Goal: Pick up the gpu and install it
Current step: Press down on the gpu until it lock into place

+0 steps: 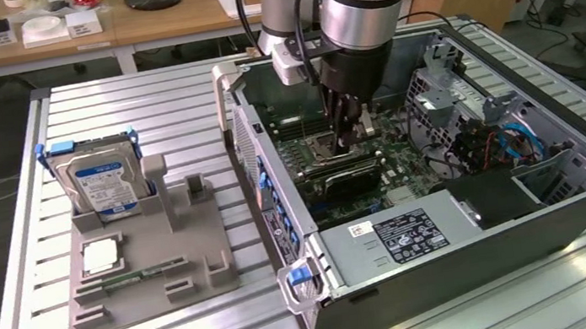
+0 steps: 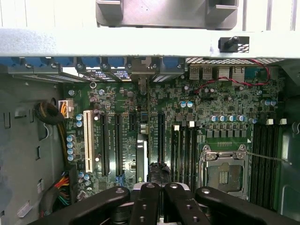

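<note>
The gpu stands on edge in a slot of the motherboard inside the open computer case. In the wrist view it appears as a thin dark edge with a pale strip between the long black slots. My gripper reaches down into the case just above the card. Its black fingers are shut together with nothing visible between them, and the gripper hangs right beside the card's top edge. Whether the fingertips touch the card I cannot tell.
A grey holder at the exterior view's left carries a blue-labelled hard drive, a small square chip and a slim green memory stick. The power supply, drive cage and CPU socket crowd the case.
</note>
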### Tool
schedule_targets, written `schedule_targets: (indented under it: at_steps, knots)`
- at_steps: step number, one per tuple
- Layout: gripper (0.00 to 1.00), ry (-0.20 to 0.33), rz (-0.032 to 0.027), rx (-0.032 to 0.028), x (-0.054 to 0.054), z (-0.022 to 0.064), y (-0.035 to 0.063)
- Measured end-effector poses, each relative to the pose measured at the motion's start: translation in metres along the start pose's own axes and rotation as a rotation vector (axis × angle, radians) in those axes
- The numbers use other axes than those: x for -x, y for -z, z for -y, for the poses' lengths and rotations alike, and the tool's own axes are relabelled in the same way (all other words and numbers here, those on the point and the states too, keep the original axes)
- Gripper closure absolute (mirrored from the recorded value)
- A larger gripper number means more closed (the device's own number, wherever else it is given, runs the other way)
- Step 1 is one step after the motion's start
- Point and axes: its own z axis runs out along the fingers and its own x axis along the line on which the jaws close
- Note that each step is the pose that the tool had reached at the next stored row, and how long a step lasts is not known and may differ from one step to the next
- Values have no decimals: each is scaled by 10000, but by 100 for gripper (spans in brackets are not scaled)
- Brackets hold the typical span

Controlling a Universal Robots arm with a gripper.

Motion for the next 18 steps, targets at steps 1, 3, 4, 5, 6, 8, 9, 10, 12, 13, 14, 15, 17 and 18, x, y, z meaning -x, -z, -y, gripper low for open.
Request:
schedule_targets:
  at_steps: [1, 3, 4, 5, 6, 8, 9, 10, 12, 13, 14, 15, 17, 18]
  knots:
    - [89, 0, 0, 0, 0, 0, 0]
    - [89, 0, -1, 0, 0, 0, 0]
    - [89, 0, 1, 0, 0, 1, -1]
    - [89, 0, 1, 0, 0, 3, -2]
    - [89, 0, 2, 0, 0, 5, -3]
    - [89, 1, 1, 0, 0, 11, -3]
    - [89, 1, 1, 0, 0, 15, -4]
    - [89, 0, 1, 0, 0, 20, -5]
    - [89, 0, 0, 0, 0, 22, -4]
    - [89, -1, 1, 0, 0, 22, -5]
    - [89, -1, 0, 0, 0, 22, -4]
    - [89, -1, 1, 0, 0, 23, -5]
    - [89, 0, 1, -1, 1, 27, -7]
    - [89, 0, 1, 0, 1, 29, -8]
